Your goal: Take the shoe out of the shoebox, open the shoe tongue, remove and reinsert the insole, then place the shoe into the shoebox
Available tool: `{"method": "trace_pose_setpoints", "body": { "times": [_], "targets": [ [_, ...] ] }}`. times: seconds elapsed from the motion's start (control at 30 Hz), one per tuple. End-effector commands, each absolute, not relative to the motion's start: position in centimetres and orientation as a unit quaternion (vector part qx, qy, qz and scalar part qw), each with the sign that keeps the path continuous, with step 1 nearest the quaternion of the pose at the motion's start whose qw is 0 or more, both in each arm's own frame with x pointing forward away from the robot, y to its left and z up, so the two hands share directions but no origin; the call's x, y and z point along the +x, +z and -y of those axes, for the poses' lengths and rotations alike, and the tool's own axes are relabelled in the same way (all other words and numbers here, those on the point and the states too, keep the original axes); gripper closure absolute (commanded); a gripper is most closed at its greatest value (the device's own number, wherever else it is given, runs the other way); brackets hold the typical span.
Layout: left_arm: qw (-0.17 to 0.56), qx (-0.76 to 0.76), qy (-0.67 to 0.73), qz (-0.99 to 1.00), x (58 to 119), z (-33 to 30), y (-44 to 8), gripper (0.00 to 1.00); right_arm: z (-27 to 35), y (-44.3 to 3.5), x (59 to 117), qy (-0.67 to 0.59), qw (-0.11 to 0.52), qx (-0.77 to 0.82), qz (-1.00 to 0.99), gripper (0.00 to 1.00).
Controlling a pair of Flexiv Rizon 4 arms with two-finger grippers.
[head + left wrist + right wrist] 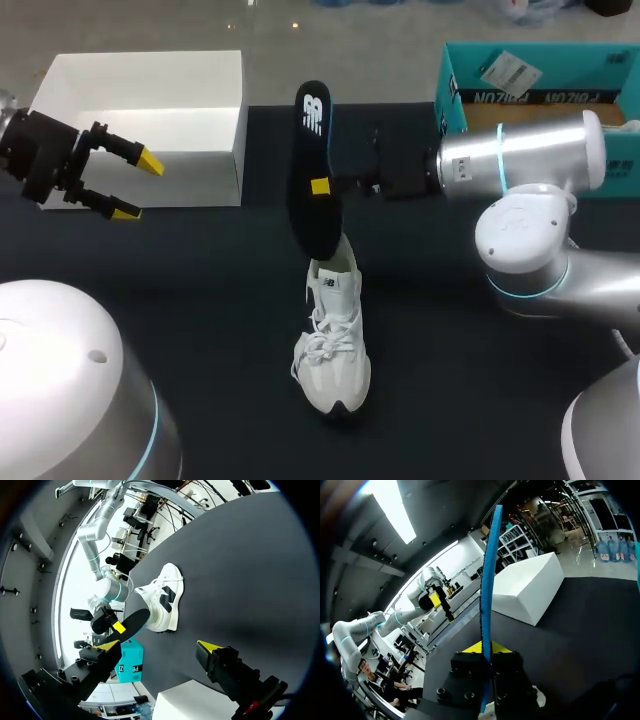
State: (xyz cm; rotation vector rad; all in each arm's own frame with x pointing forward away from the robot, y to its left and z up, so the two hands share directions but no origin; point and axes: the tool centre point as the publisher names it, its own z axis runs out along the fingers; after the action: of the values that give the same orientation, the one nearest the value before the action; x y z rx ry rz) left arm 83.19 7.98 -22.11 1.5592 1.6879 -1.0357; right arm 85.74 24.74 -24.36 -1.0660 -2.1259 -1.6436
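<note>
A white shoe [335, 340] stands on the dark table [200, 330], toe toward me, and also shows in the left wrist view [162, 597]. Above its heel, my right gripper [322, 186] is shut on a black insole [311, 125] with a blue edge, held upright. The insole's lower end meets the shoe's opening. The right wrist view shows the insole [487, 590] edge-on between the right gripper's fingers [487, 649]. My left gripper [126, 186] hangs open and empty in front of the white shoebox [150, 105], far left of the shoe. Its yellow tips stand wide apart in the left wrist view [159, 645].
A teal box [535, 85] lies at the back right behind my right arm [520, 160], and also shows in the left wrist view [131, 661]. The white shoebox's corner [195, 702] lies under my left gripper.
</note>
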Motion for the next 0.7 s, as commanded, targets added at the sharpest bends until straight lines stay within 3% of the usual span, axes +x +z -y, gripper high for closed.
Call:
{"method": "trace_pose_setpoints", "body": {
  "times": [0.03, 0.7],
  "targets": [
    [0.305, 0.589, -0.39, -0.639, 83.1, -8.0, -22.1, 0.0, -26.3, -24.4, 86.4, -0.598, 0.125, -0.362, 0.705, 1.0],
    [0.305, 0.589, -0.39, -0.639, 83.1, -8.0, -22.1, 0.0, -26.2, -26.5, 83.7, -0.589, 0.126, -0.335, 0.724, 1.0]
  ]
}}
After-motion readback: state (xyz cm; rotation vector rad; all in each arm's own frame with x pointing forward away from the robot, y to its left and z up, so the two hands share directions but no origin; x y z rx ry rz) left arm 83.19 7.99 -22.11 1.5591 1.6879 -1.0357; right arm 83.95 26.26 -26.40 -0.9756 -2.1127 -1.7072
